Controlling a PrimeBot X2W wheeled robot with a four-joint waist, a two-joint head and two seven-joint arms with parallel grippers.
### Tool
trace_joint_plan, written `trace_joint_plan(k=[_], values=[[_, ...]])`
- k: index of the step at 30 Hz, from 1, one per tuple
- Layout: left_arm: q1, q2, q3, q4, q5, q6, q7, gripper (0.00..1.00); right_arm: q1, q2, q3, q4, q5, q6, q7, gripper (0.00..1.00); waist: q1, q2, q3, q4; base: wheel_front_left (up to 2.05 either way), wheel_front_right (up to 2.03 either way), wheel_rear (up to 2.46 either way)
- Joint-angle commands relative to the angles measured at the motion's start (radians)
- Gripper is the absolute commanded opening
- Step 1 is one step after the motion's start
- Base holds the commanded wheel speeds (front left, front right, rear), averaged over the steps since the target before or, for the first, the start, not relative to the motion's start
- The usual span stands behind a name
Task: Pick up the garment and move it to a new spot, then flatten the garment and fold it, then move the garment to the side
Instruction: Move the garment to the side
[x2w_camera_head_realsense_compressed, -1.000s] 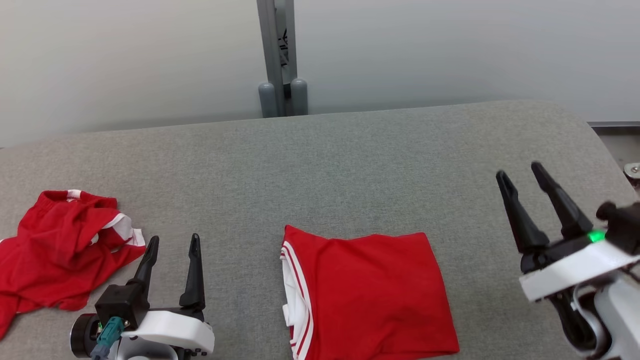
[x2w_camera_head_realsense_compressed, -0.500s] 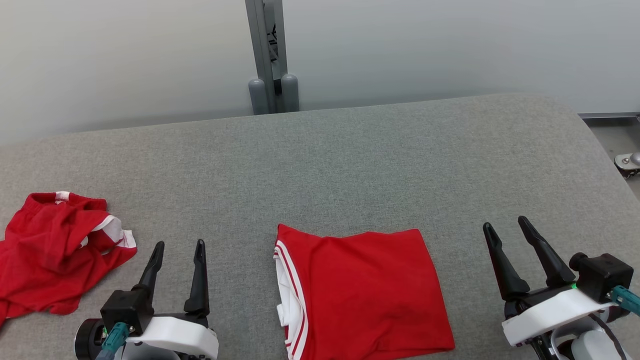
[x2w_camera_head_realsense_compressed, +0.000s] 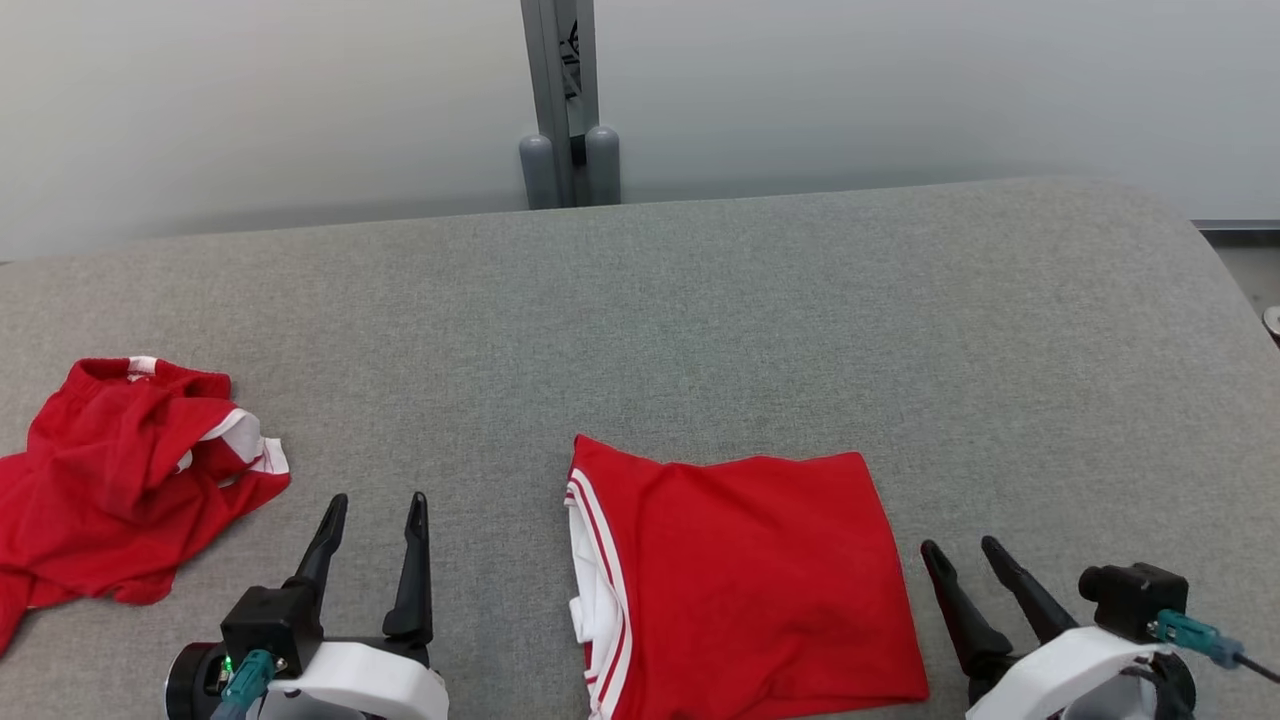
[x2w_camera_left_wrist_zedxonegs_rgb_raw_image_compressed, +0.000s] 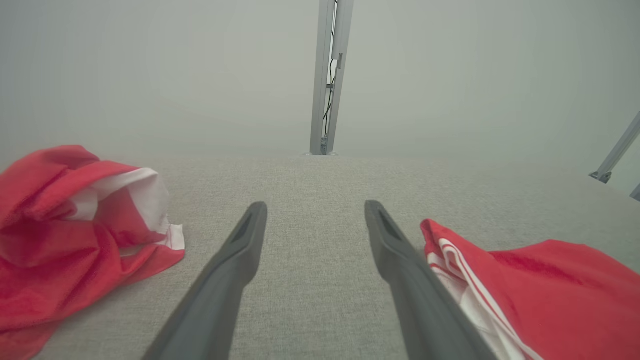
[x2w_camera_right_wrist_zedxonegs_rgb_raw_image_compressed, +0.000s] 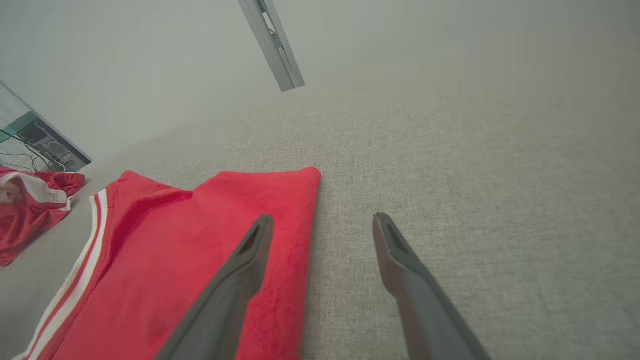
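The folded red garment (x2w_camera_head_realsense_compressed: 745, 585) lay flat on the grey table (x2w_camera_head_realsense_compressed: 800, 320); the left gripper (x2w_camera_head_realsense_compressed: 379, 498) stood spread and empty; the right gripper (x2w_camera_head_realsense_compressed: 960, 543) likewise, beside its edge.

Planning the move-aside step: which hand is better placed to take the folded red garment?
Probably the right. The right hand sits open beside the folded garment's right edge, with grey table stretching beyond it. The left hand is open too, but the crumpled garment occupies its side.
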Motion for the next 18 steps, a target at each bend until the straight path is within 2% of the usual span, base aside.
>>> trace_joint_plan(k=[1, 10, 18], values=[[-0.02, 0.003, 0.001, 0.003, 0.008, 0.0, -0.002, 1.0, -0.029, -0.017, 0.022, 0.012, 0.053, 0.002, 0.017, 1.0, 0.0, 0.0, 0.011, 0.007, 0.0, 0.0, 0.0], [-0.053, 0.004, -0.013, 0.032, 0.021, -0.012, -0.002, 1.0, -0.102, -0.077, 0.168, 0.014, 0.415, 0.002, 0.157, 1.0, 0.0, 0.0, 0.059, 0.043, 0.0, 0.0, 0.0], [-0.078, 0.003, -0.025, 0.028, 0.023, -0.01, -0.002, 1.0, -0.148, -0.116, 0.258, 0.035, 0.586, 0.002, 0.229, 1.0, 0.0, 0.0, 0.088, 0.078, 0.0, 0.0, 0.0]])
